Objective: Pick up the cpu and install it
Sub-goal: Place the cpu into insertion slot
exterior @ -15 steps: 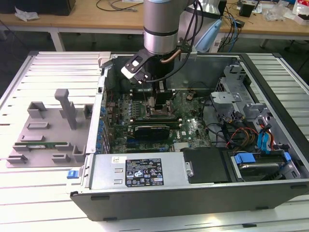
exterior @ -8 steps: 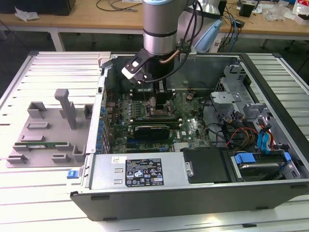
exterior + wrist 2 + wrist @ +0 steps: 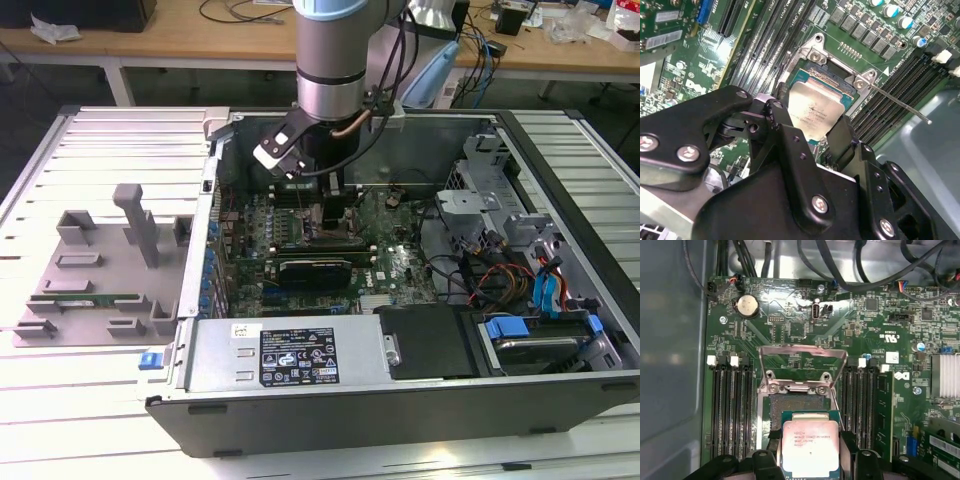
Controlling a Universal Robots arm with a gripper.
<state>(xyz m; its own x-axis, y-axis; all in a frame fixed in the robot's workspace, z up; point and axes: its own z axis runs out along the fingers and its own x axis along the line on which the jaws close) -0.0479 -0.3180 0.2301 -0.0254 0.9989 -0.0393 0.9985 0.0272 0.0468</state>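
Over the open socket (image 3: 795, 404) on the motherboard (image 3: 790, 325), the gripper (image 3: 807, 122) holds the cpu (image 3: 810, 445). The chip is pinched by two opposite edges between the black fingers (image 3: 785, 137), silvery top plate facing up. In the first wrist view it overlaps the part of the socket nearest the gripper, and the far part of the pin field lies bare. Whether any edge touches the socket cannot be told. The hinged metal frame (image 3: 802, 351) stands raised beyond the socket. The thin lever (image 3: 900, 103) lies swung out across the memory slots (image 3: 732, 405) (so nothing appears to bar the way down). In the exterior view the arm (image 3: 330, 60) reaches straight down into the computer case (image 3: 400, 425).

Assessment: the chip appears offset from the socket, not centred. Doing this step well calls for edges parallel with the socket walls, the chip level and lowered without force. Any tilt or sideways drag risks bending pins. The grip should be no firmer than holding requires.
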